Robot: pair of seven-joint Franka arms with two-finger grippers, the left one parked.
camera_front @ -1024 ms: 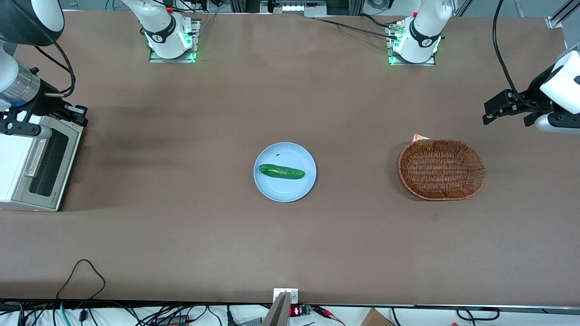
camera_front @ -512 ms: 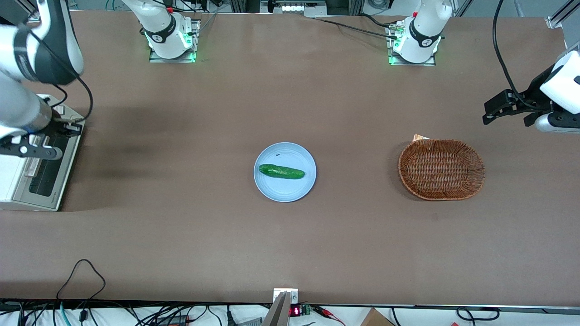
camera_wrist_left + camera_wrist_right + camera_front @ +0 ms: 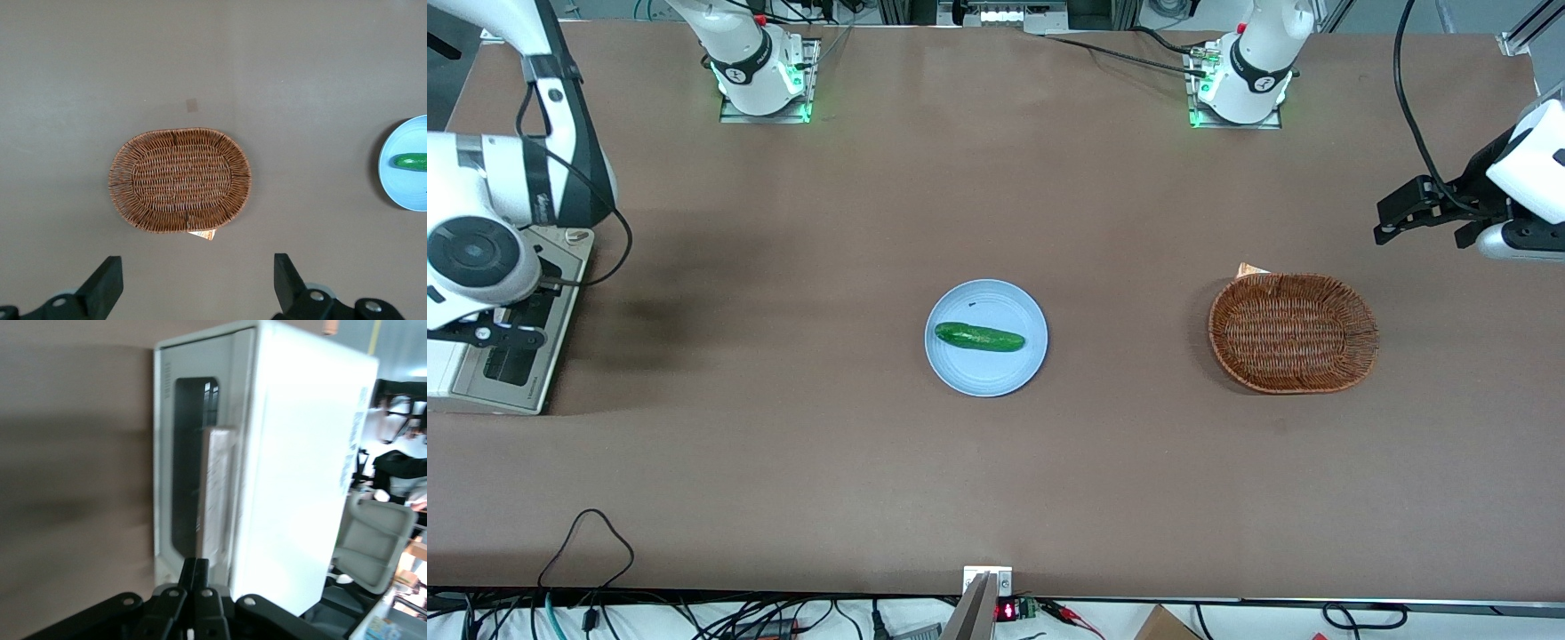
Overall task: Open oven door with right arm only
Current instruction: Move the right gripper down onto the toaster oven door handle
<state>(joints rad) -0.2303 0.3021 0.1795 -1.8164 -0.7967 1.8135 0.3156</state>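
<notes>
Tool (image 3: 195,577) fingers pressed together, I see from the wrist, just before the door (image 3: 193,470) handle (image 3: 215,497); front view hides this under my arm (image 3: 480,240).

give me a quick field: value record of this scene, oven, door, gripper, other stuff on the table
oven: white-cream toaster oven at the working arm's end of the table
oven door: oven door shut, dark glass window, pale bar handle not yet pulled
right arm: right arm reaching over the oven
gripper: gripper shut, fingers together, right at the end of the handle
plate: blue plate mid-table, holding a cucumber
basket: wicker basket toward the parked arm's end, nothing in it
task state: door not opened
</notes>
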